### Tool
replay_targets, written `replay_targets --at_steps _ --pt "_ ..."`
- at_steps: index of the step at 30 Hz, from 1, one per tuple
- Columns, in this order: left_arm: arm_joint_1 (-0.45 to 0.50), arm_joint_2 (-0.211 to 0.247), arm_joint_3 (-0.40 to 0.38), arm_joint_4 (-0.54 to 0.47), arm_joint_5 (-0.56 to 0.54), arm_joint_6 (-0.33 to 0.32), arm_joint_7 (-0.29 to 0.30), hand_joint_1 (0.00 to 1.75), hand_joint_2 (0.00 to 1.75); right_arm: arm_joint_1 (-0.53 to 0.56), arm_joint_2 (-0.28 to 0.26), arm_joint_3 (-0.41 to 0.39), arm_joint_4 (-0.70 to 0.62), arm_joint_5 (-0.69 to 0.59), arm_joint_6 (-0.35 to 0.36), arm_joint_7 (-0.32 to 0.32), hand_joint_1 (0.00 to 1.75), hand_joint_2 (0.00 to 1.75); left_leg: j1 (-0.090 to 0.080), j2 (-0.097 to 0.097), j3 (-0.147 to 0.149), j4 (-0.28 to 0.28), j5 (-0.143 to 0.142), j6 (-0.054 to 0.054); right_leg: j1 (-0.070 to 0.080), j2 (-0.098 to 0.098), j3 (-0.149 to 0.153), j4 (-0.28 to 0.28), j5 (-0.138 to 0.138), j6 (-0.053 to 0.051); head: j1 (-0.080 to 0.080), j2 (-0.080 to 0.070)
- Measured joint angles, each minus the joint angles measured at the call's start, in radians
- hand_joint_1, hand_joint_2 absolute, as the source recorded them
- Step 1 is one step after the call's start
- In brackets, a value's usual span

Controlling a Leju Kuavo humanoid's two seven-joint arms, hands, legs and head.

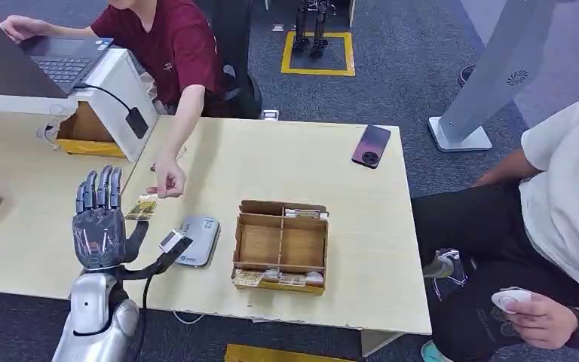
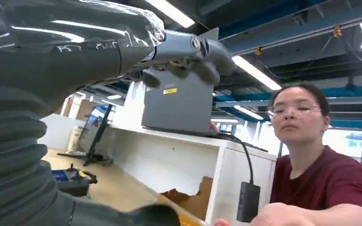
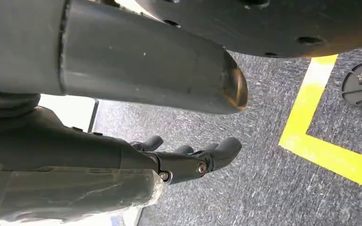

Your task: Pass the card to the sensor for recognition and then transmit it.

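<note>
My left hand (image 1: 99,219) is raised over the table's front left, fingers straight up and apart, thumb out to the side. A yellowish card (image 1: 142,207) hangs just beyond the thumb, and a person's hand (image 1: 167,181) holds its far end. I cannot tell whether my thumb touches the card. The grey sensor pad (image 1: 200,240) lies flat on the table beside my wrist. In the left wrist view the fingers (image 2: 188,56) stretch out with nothing in them, and the yellow edge (image 2: 181,217) of the cardboard box under the white stand shows low down. My right hand (image 3: 188,157) hangs over the carpet, holding nothing.
A wooden divider box (image 1: 280,245) with cards along its edges stands right of the sensor. A phone (image 1: 371,145) lies at the table's far right. A white stand (image 1: 113,90) with a laptop is at the back left. A second person sits on the right (image 1: 558,226).
</note>
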Motion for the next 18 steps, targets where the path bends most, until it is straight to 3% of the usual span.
replay_targets --at_steps 6,13,18 --pt "0.006 -0.003 0.003 0.000 0.044 0.000 -0.094 1.75 1.75 0.000 0.000 0.000 0.000 0.001 0.000 0.000 0.00 0.00 0.000 0.000 0.000 0.000 0.000 0.000 0.000 0.000 0.000 0.000 0.000 0.000 0.000 0.000" --pt "0.007 -0.039 0.045 0.001 0.070 0.000 -0.213 1.75 1.75 0.000 0.000 0.004 0.000 0.000 -0.003 0.007 0.00 0.00 0.000 0.000 0.000 0.000 0.000 0.000 0.000 0.000 0.000 0.000 0.000 0.000 0.000 0.000" --pt "0.007 -0.083 0.113 0.001 0.117 0.000 -0.342 1.75 1.75 0.000 0.000 0.005 0.000 0.000 -0.003 0.006 0.00 0.00 0.000 0.000 0.000 0.000 0.000 0.000 0.000 0.000 0.000 0.000 0.000 0.000 0.000 0.000"
